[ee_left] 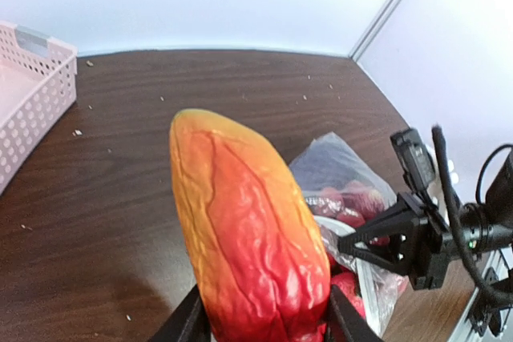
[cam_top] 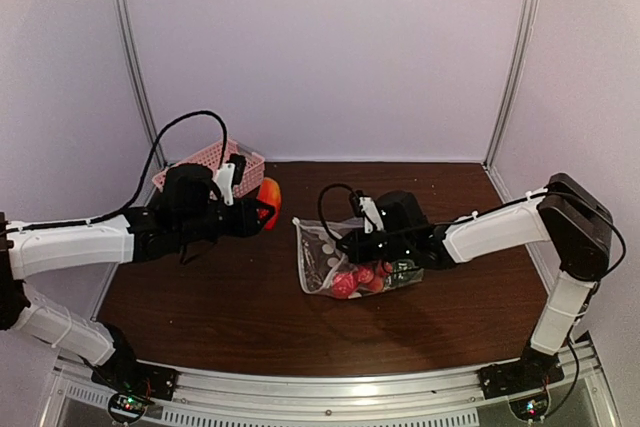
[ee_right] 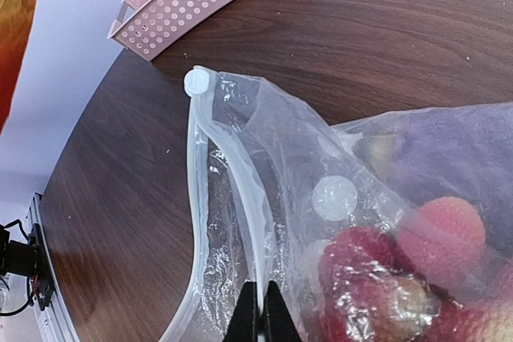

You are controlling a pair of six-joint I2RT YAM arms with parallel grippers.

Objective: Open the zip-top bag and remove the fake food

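Top view: left arm reaches beside pink lattice plastic basket; right arm bends over clear polka-dot zip-top bag mid dark wooden bench, red plastic balls inside | Left wrist: left pincer clamped on ridged red-orange plastic toy fruit, held above bench | Right wrist: right pincer closed, pinching bag plastic beside its white zip strip

No text, label, brand, number or sign can be read in any view. The bag, at the centre of the top view, is printed with plain white dots. The basket, at upper left, shows only a pattern of holes. Small coloured lights glow at the arm bases along the bottom edge, with no lettering that can be made out.
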